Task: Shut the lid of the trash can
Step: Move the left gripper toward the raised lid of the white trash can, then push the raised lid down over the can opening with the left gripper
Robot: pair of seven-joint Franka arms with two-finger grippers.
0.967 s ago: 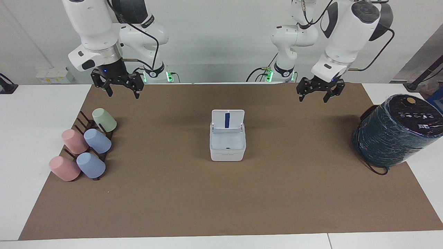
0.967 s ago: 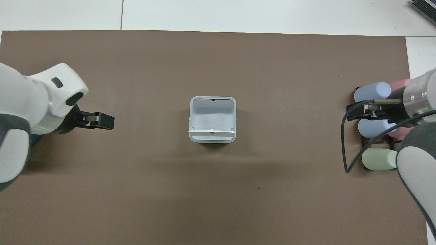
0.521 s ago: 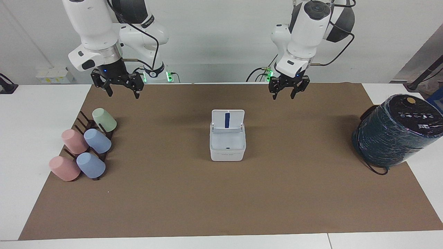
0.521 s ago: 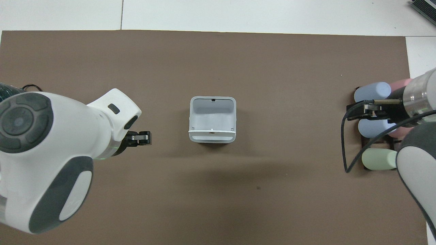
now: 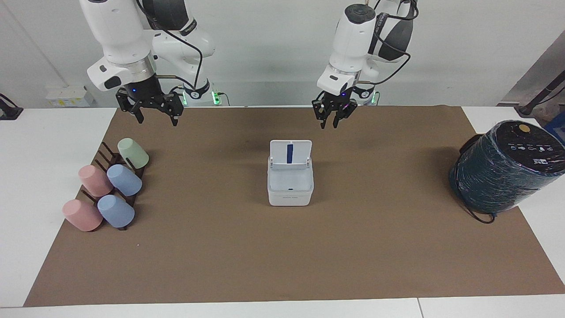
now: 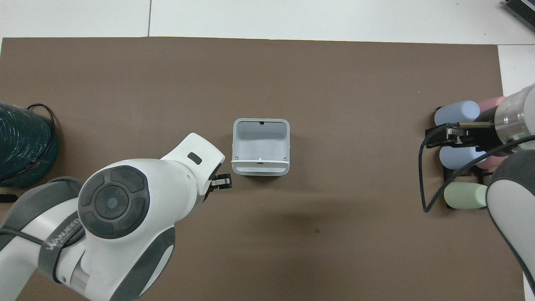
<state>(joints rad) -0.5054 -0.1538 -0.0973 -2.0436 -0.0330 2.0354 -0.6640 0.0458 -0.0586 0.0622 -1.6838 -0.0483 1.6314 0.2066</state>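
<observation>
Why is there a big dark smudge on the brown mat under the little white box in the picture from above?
In the overhead view the smudge is a soft shadow on the mat, nearer the robots than the trash can, probably cast by the left arm. In the facing view fainter shadows lie beside the can and its raised lid; nothing is spilled there.

White table (image 5: 26, 185), brown mat (image 5: 282, 247), pale grey wall (image 5: 265, 48)

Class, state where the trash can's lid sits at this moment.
The lid stands open and upright on the trash can, along its edge nearer the robots, mid-mat.
</observation>
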